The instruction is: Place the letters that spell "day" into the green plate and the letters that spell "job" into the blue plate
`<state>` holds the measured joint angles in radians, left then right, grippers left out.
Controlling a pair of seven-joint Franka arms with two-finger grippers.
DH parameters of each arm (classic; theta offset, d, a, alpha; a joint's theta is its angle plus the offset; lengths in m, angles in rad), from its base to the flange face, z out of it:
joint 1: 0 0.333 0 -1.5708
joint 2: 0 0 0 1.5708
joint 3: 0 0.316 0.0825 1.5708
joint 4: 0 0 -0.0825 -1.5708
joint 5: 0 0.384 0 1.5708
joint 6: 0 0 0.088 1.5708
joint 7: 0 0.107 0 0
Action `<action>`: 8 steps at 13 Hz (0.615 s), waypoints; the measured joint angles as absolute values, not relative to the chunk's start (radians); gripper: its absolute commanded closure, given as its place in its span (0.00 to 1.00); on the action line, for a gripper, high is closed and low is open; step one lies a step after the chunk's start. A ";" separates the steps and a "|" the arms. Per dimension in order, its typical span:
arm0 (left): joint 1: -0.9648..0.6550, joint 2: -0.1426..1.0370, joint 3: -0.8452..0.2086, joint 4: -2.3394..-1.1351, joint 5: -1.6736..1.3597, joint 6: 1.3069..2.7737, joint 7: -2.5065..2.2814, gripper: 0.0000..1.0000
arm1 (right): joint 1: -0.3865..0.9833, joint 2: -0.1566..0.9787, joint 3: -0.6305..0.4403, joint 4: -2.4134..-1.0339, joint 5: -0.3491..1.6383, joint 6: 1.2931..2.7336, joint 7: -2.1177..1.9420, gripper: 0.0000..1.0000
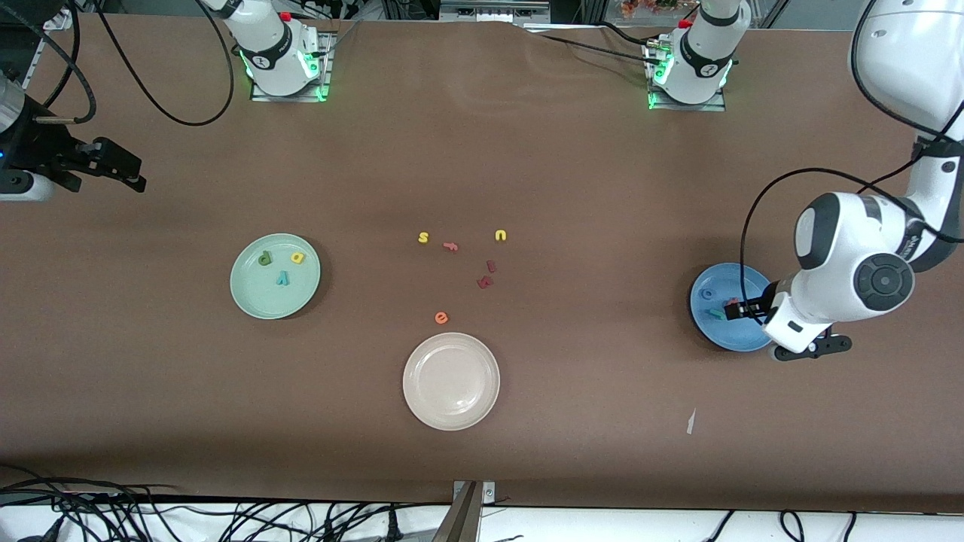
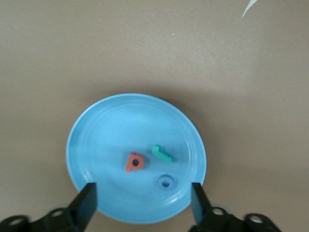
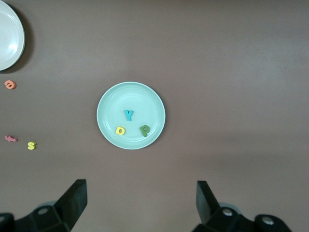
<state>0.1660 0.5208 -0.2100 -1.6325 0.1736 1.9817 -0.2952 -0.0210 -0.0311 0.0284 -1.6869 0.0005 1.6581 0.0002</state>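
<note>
Right tool (image 1: 124,175), released, waits over the surface's right-arm edge. Pale mint-green round plate (image 1: 248,297) holds d, a, y. Left tool (image 1: 742,309), apparently released, over bright blue round plate (image 2: 96,135) holding j, o, b: lift straight up.

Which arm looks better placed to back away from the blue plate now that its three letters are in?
The left arm. Its pincer hangs open over the blue plate, with nothing between its fingers. The right pincer waits near the right arm's end of the table.
</note>
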 measured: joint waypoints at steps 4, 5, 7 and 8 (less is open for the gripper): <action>0.170 0.432 -0.210 -1.541 0.173 1.778 -0.292 0.00 | -0.022 -0.031 0.028 -1.687 0.001 1.656 0.000 0.00; 0.171 0.422 -0.210 -1.501 0.173 1.717 -0.290 0.00 | -0.023 -0.031 0.027 -1.687 0.001 1.655 0.001 0.00; 0.170 0.419 -0.213 -1.417 0.161 1.599 -0.290 0.00 | -0.023 -0.031 0.027 -1.687 0.001 1.655 0.001 0.00; 0.171 0.417 -0.213 -1.389 0.133 1.564 -0.289 0.00 | -0.023 -0.031 0.027 -1.687 0.001 1.655 0.001 0.00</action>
